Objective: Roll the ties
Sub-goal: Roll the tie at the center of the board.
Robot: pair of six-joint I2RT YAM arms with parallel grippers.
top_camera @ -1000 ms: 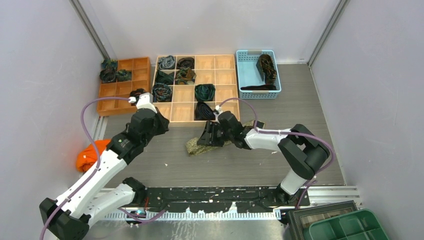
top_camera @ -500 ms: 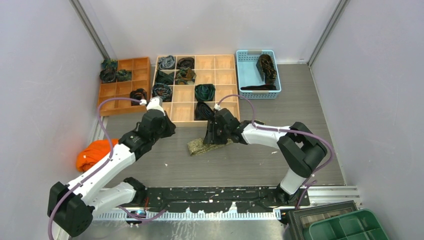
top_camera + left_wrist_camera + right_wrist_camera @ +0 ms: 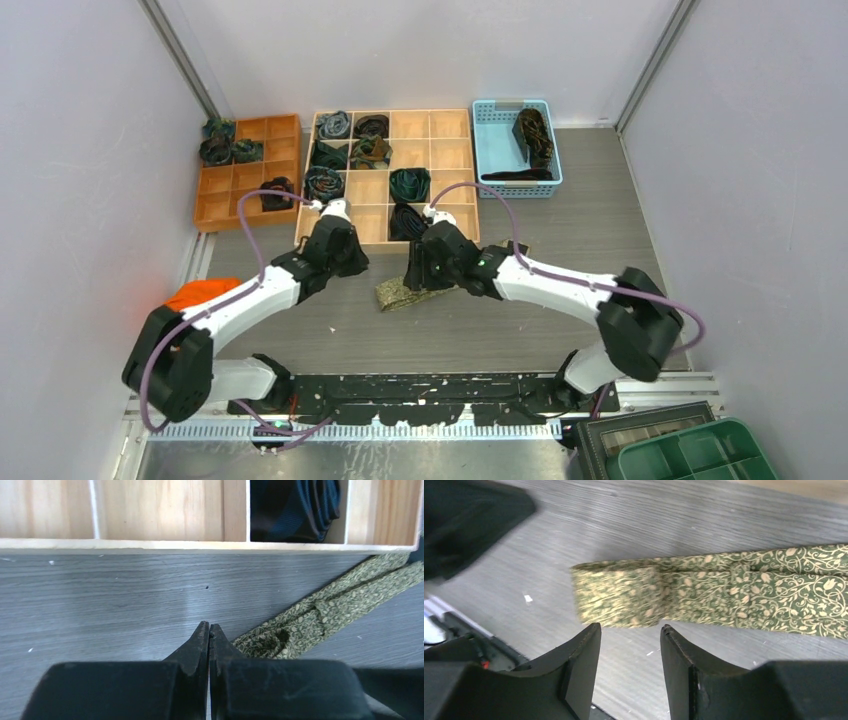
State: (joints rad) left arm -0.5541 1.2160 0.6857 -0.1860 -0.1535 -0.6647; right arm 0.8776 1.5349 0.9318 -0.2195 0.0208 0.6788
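The olive-gold tie (image 3: 400, 293) lies flat on the grey table (image 3: 590, 210) in the middle of the overhead view, just below the front rim of the wooden tray (image 3: 415, 125). Its left end is folded back on itself into a short double layer, seen best from the right wrist. The rest runs off to the right under the right arm.

The wooden tray holds coiled ties, among them a dark green tie (image 3: 409, 183). An orange tray (image 3: 250, 180) at upper left holds more coils, and a blue basket (image 3: 495, 150) at upper right holds a dark tie (image 3: 533, 135). An orange cloth (image 3: 195, 293) sits at the left edge.

The right gripper (image 3: 630, 630) hangs at the folded end, fingers spread apart with nothing between them. The left gripper (image 3: 209, 630) reaches low toward the tray front, just left of the tie, fingers pressed together on nothing.

The left wrist view best shows a blue-striped coil (image 3: 295, 510) in the compartment right behind the tie.
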